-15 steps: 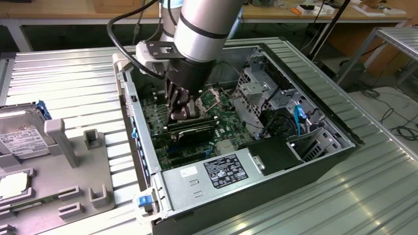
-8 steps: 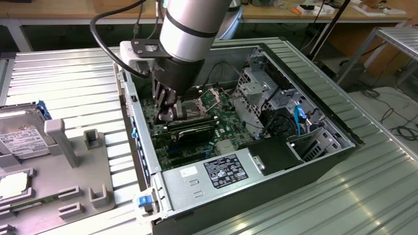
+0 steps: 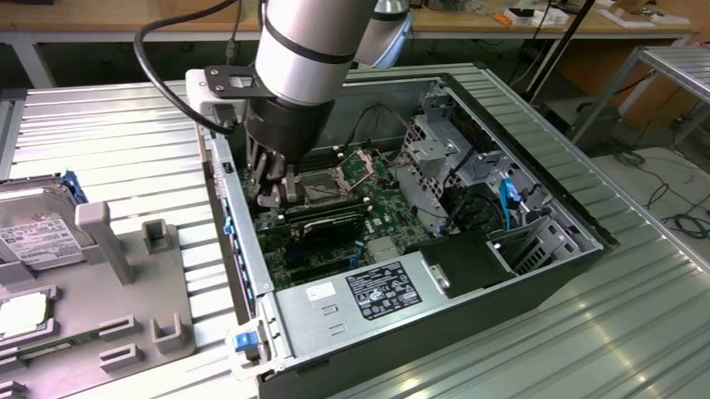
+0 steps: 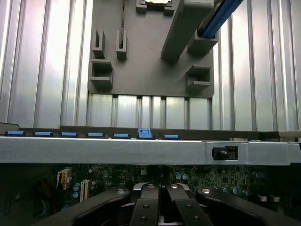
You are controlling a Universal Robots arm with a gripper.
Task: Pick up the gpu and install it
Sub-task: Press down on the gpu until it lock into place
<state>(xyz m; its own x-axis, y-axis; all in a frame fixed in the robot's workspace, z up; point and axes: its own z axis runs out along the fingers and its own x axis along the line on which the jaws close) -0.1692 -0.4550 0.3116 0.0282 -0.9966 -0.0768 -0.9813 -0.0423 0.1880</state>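
Note:
The gpu (image 3: 327, 223), a dark card with a black cooler block, sits low on the motherboard (image 3: 372, 174) inside the open computer case (image 3: 554, 195). Its one end points at the case's wall on the exterior view's left. My gripper (image 3: 269, 198) reaches down into the case at that end of the card, close to the wall. In the wrist view the gripper (image 4: 162, 212) has its two black fingers (image 4: 146, 207) pressed together, shut. Their tips are hidden, so I cannot tell whether they pinch the card or not.
The case's metal side wall (image 4: 141, 151) with blue clips runs just beside the fingers. A grey parts fixture (image 3: 133, 274) with upright holders lies on the ribbed table at the exterior view's left, a silver hard drive (image 3: 39, 233) on it. Power supply (image 3: 377, 291) and drive cages (image 3: 444, 158) crowd the case.

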